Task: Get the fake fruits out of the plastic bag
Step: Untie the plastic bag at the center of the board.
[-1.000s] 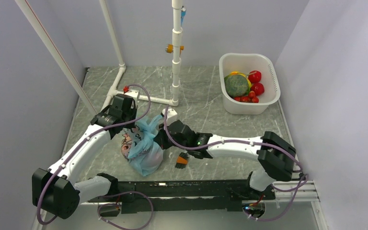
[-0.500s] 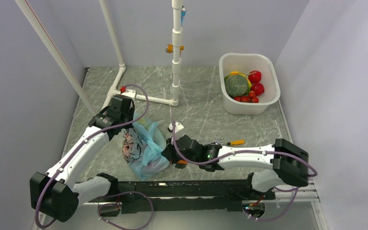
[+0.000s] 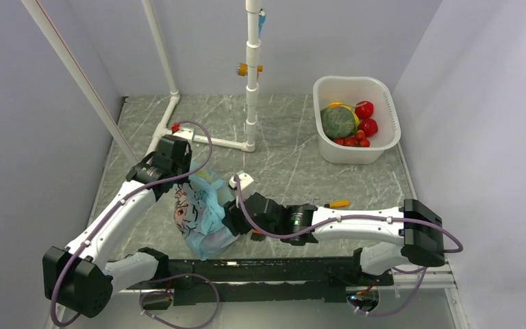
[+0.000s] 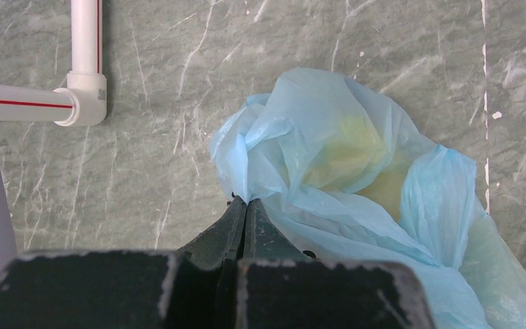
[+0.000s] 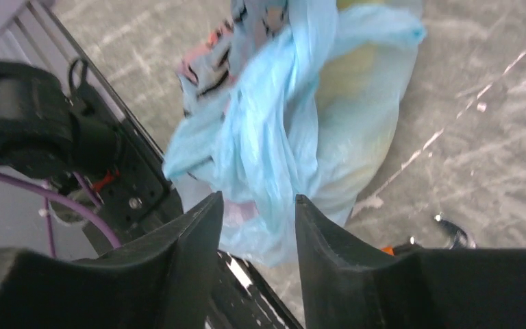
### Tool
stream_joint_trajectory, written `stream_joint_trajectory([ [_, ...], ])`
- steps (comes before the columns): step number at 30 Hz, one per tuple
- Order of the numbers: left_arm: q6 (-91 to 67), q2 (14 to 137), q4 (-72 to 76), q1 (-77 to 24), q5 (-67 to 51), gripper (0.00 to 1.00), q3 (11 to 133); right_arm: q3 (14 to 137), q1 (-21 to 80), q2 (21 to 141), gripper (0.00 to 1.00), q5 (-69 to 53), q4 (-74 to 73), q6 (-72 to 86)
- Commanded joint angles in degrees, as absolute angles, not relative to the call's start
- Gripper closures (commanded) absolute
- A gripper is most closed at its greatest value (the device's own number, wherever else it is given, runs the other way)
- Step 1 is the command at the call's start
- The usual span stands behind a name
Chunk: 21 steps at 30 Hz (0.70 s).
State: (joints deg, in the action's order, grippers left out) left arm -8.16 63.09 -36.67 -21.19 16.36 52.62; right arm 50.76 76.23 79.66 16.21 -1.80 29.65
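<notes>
The light-blue plastic bag (image 3: 204, 221) with a pink cartoon print hangs bunched near the table's front edge, between my two arms. My left gripper (image 4: 246, 199) is shut on a fold at the bag's (image 4: 329, 199) upper rim; from above the left gripper (image 3: 190, 178) is at the bag's top left. Yellow fake fruits (image 4: 356, 147) show through the film. My right gripper (image 5: 257, 203) is open, its fingertips (image 5: 214, 204) right at a twisted strip of the bag (image 5: 274, 130). In the top view the right gripper (image 3: 230, 218) is against the bag's right side.
A white perforated tub (image 3: 383, 89) at the back right holds a green melon (image 3: 338, 122), red round fruits (image 3: 365, 110) and cherry tomatoes. White pipe stand (image 3: 252, 82) at the back centre. A small orange stick (image 3: 337, 203) lies beside the right forearm. Black base rail (image 3: 281, 269) runs just below the bag.
My right gripper has gone from shut to open, and that arm has swung toward the near edge. The bag hangs in about the same place as before. The left gripper keeps its hold.
</notes>
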Motion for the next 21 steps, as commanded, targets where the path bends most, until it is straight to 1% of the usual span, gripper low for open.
stream_joint_trajectory([
  [1,-7.2,61.7,-34.9,-21.1,16.1,1.00,52.6,56.6,76.4,80.5,0.46,20.4,-2.2,23.5],
  [2,-7.1,61.7,-34.9,-21.1,16.0,1.00,52.6,57.0,76.5,80.7,0.38,20.6,-0.9,22.5],
  [3,-7.1,61.7,-34.8,-21.2,15.8,1.00,52.6,57.4,76.4,81.1,0.27,20.6,1.0,21.3],
  [4,-7.1,61.7,-34.7,-21.2,15.7,1.00,52.5,57.9,76.3,81.4,0.21,20.7,2.3,20.6],
  [5,-7.0,61.7,-34.7,-21.3,15.6,1.00,52.4,58.3,76.4,82.1,0.16,20.8,3.6,19.9],
  [7,-7.1,62.0,-34.8,-21.2,15.9,1.00,52.6,59.4,76.3,84.1,0.13,21.6,5.8,18.3],
  [11,-6.9,62.2,-34.9,-21.5,15.8,1.00,52.6,64.8,76.4,89.9,0.14,23.8,5.1,15.8],
  [15,-6.9,62.3,-34.8,-21.6,15.9,1.00,52.6,68.9,76.5,94.1,0.22,29.2,1.9,16.4],
  [18,-6.9,62.7,-34.9,-21.6,16.1,1.00,52.6,67.7,76.5,94.3,0.31,30.5,3.5,15.2],
  [21,-6.7,63.1,-34.8,-21.5,15.7,1.00,53.0,65.3,76.5,93.6,0.38,30.7,6.0,15.1],
])
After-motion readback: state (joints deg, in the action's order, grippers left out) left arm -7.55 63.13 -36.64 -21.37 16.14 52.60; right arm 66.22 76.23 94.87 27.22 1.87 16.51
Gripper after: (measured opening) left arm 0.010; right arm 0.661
